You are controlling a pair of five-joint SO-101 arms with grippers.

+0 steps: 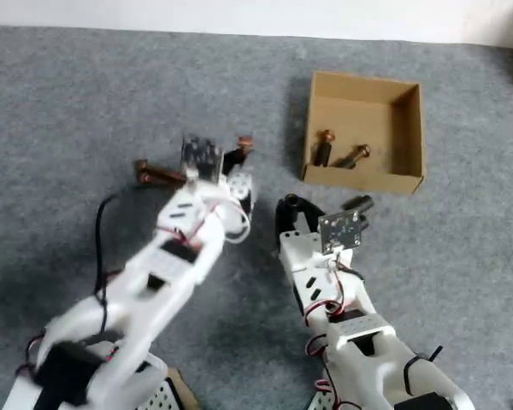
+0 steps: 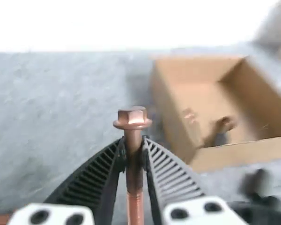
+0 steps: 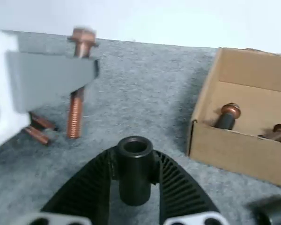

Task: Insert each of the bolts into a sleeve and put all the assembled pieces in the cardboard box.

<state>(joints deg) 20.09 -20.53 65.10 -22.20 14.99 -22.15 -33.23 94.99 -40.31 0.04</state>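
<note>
High view: left gripper (image 1: 233,159) clamps a copper bolt (image 1: 244,143) mid-carpet, left of the cardboard box (image 1: 363,179). Left wrist view: bolt upright, head up. Right wrist view: right gripper (image 3: 133,161) clenches a black sleeve (image 3: 133,176), bore up; bolt hangs vertical beside it, off its bore.

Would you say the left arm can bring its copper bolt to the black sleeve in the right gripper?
Probably yes: the black sleeve in the right gripper shows an uncovered mouth, and grey carpet separates it from the copper bolt.
</note>
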